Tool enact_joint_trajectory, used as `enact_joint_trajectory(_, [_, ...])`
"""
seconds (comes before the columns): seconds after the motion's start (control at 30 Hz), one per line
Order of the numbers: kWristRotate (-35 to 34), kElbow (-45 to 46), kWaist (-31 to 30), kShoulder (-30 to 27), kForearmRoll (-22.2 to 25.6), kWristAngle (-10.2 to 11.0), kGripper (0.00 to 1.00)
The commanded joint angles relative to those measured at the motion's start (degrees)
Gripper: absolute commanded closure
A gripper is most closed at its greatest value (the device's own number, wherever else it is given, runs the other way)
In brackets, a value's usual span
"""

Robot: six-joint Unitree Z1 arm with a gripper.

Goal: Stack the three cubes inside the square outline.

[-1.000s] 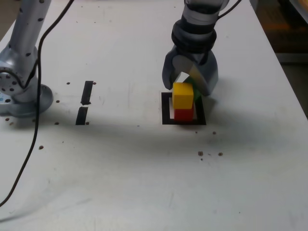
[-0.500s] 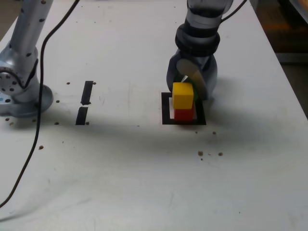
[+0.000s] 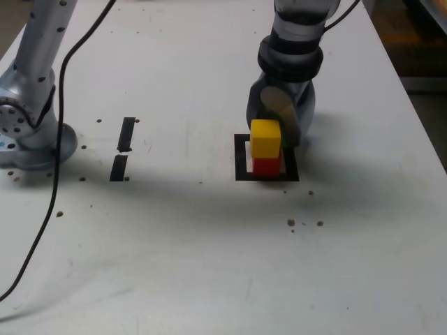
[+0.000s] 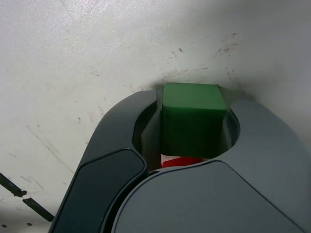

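Wrist view shows the gripper (image 4: 194,127) closed on the green cube (image 4: 193,119), just behind the yellow cube (image 3: 266,137) on red (image 3: 266,165), so it must lift and come nearer.

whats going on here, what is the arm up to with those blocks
The arm's gripper has its jaws around the green cube, low on the table just behind the square outline in the exterior view. Inside that outline the yellow cube already sits on the red cube. So two cubes are stacked and the green one is not yet on top.
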Motion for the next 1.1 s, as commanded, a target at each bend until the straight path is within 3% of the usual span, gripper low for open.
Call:
enact_joint_trajectory(0.0, [-0.4, -0.3, 0.1, -0.6, -0.1, 0.3, 0.83])
enact_joint_trajectory(0.27, [-2.0, -2.4, 1.4, -3.0, 1.0, 1.7, 0.84])
enact_joint_trajectory(0.6, [-2.0, -11.1, 6.4, -6.7, 6.2, 3.8, 0.84])
enact_joint_trajectory(0.83, [-3.6, -15.1, 7.4, -10.3, 15.4, 4.6, 0.84])
enact_joint_trajectory(1.07, [-10.5, -15.5, 4.5, -13.4, 24.8, 4.4, 0.84])
